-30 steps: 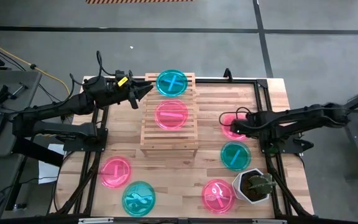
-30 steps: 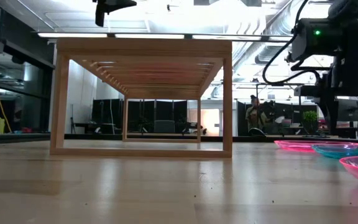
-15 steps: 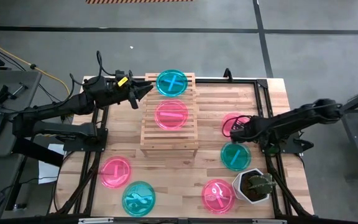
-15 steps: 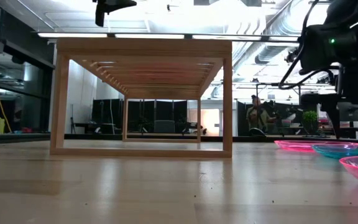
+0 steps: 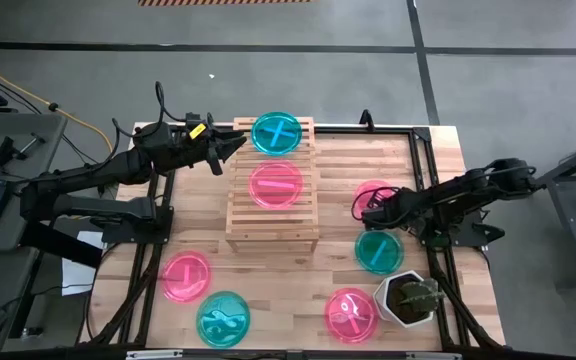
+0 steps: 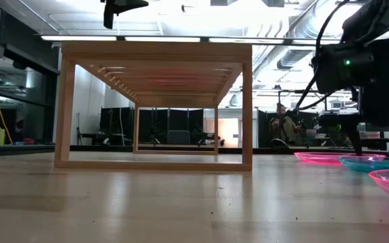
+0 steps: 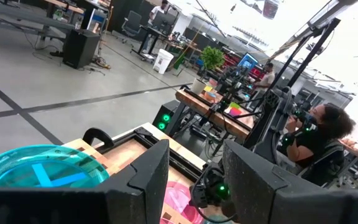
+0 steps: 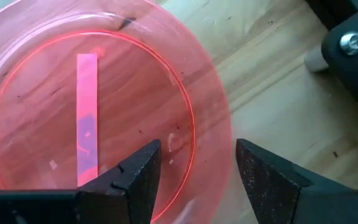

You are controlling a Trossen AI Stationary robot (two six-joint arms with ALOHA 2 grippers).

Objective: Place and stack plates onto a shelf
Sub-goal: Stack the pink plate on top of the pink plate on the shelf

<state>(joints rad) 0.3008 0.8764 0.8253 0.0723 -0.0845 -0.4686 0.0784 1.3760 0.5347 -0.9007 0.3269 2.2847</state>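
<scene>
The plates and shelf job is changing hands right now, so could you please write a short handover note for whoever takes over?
Left tool: open, empty, beside the shelf near the teal plate.
Right tool: open, straddling the rim of the pink plate on the table, right of the shelf; not gripped.
Done: the teal plate and a second pink plate lie side by side on the shelf.
Left: five plates on the table, none stacked.

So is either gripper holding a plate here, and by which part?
Nothing is held. The right gripper is open over the rim of a pink plate on the table; the left gripper is open beside the shelf.
</scene>
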